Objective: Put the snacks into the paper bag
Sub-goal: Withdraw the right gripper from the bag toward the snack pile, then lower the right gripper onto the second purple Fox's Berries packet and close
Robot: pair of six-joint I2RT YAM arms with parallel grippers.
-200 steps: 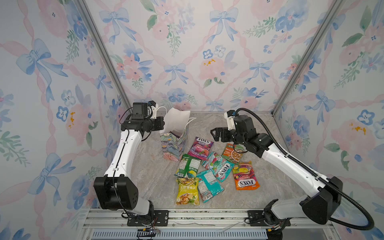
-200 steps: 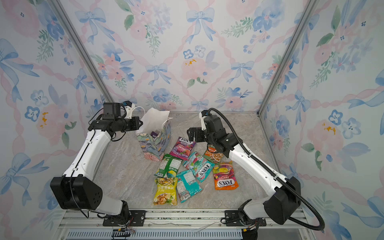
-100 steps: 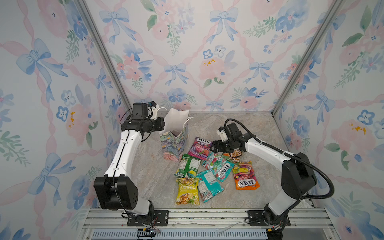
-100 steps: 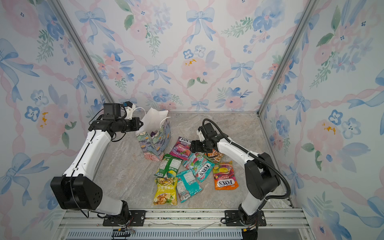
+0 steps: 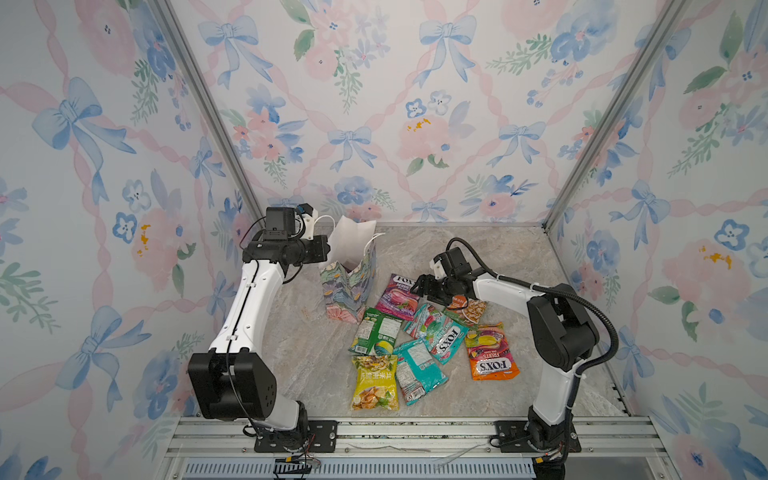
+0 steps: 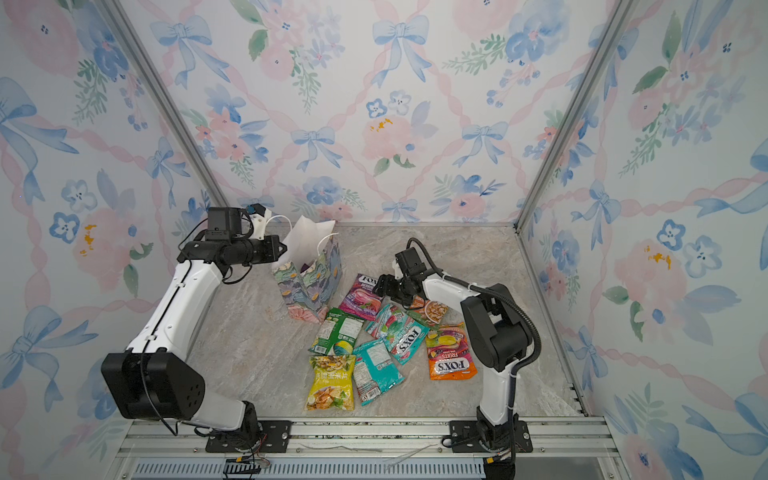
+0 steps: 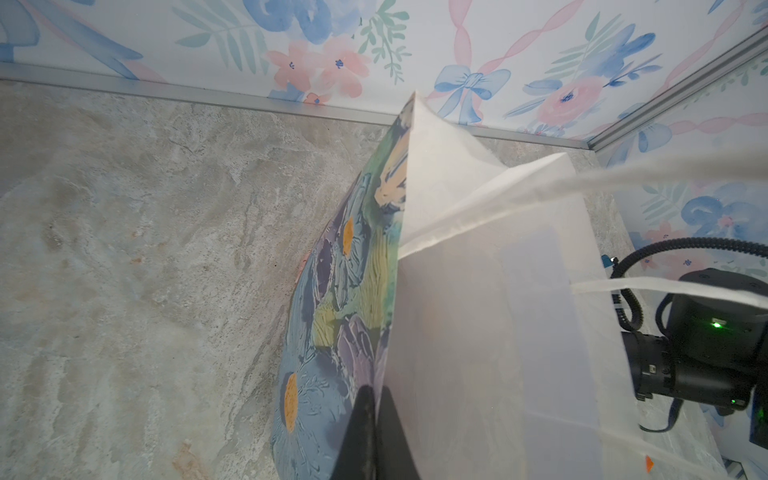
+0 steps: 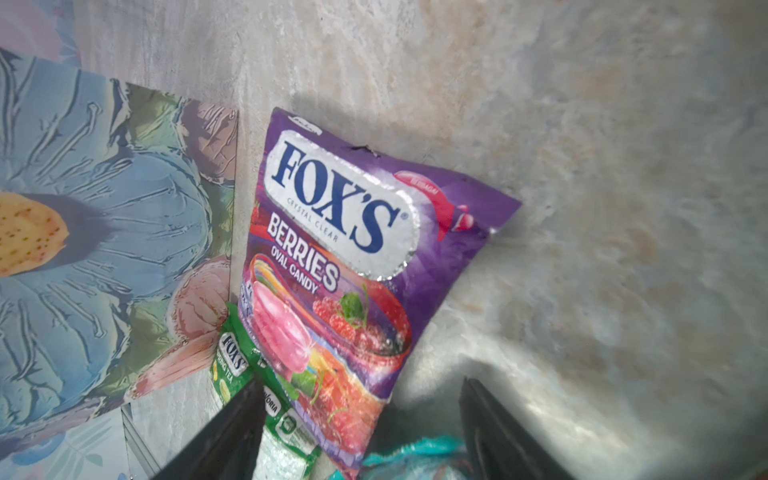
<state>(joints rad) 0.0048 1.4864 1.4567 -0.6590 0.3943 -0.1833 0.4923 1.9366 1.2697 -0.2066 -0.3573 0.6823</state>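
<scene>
Purple FOX'S Berries pack (image 8: 332, 266) lies flat mid-table (image 5: 478, 257), long axis roughly front-to-back, logo end toward the back edge, just beside the paper bag (image 5: 349, 286). Your right gripper (image 8: 361, 415) straddles its lower end, jaws apart, nothing held. Bag upright, mouth open; something purple inside, can't tell what. Left gripper (image 7: 375, 390) is clamped on its rim.
</scene>
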